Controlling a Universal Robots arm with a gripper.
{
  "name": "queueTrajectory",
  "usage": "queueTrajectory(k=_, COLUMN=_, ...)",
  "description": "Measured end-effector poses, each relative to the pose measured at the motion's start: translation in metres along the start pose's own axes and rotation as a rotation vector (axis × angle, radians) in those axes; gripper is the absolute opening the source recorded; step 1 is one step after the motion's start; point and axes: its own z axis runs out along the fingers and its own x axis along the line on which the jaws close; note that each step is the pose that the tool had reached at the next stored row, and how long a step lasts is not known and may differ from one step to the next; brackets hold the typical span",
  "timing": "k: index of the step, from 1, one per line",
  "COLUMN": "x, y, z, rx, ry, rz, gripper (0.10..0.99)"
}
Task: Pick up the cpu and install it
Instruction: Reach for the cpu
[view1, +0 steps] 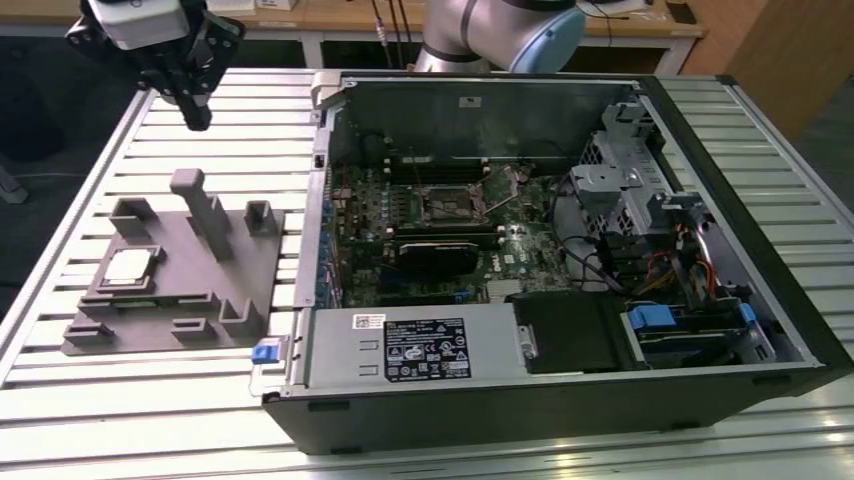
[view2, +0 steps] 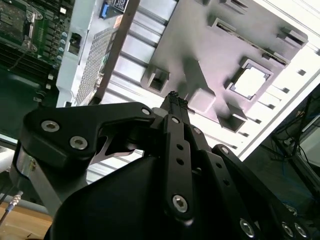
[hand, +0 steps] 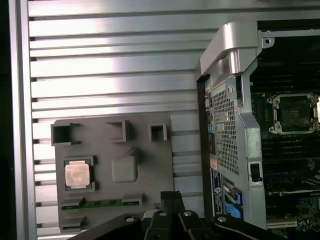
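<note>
The cpu (view1: 130, 266) is a small silver square lying flat in a recess of the grey moulded tray (view1: 200, 300), on the slatted table at the exterior view's left. It also shows in both wrist views, cpu (hand: 77, 174) and cpu (view2: 248, 81). My gripper (view1: 198, 120) hangs high above the table beyond the tray's far end, well clear of the cpu. Its fingers are shut with nothing between them, as seen at gripper (view2: 173, 95) and gripper (hand: 172, 194). The metal-framed socket (view1: 450, 205) sits on the motherboard inside the open case.
The open computer case (view1: 561, 400) fills the middle and the exterior view's right, with a power supply (view1: 414, 345), drive cages and cables inside. Upright blocks (view1: 200, 205) rise from the tray. A green memory stick (hand: 95, 204) lies in a tray slot near the cpu.
</note>
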Motion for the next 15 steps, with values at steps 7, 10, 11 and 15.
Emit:
queueTrajectory(k=7, x=0.0153, y=-0.0012, z=-0.0005, rx=0.000, ry=0.0000, rz=0.000, gripper=0.106)
queueTrajectory(k=10, x=0.0201, y=-0.0015, z=-0.0006, rx=0.000, ry=0.0000, rz=0.000, gripper=0.106)
queueTrajectory(k=11, x=0.0218, y=-0.0017, z=-0.0007, rx=0.000, ry=0.0000, rz=0.000, gripper=0.106)
queueTrajectory(k=15, x=0.0302, y=-0.0023, z=-0.0010, rx=0.000, ry=0.0000, rz=0.000, gripper=0.106)
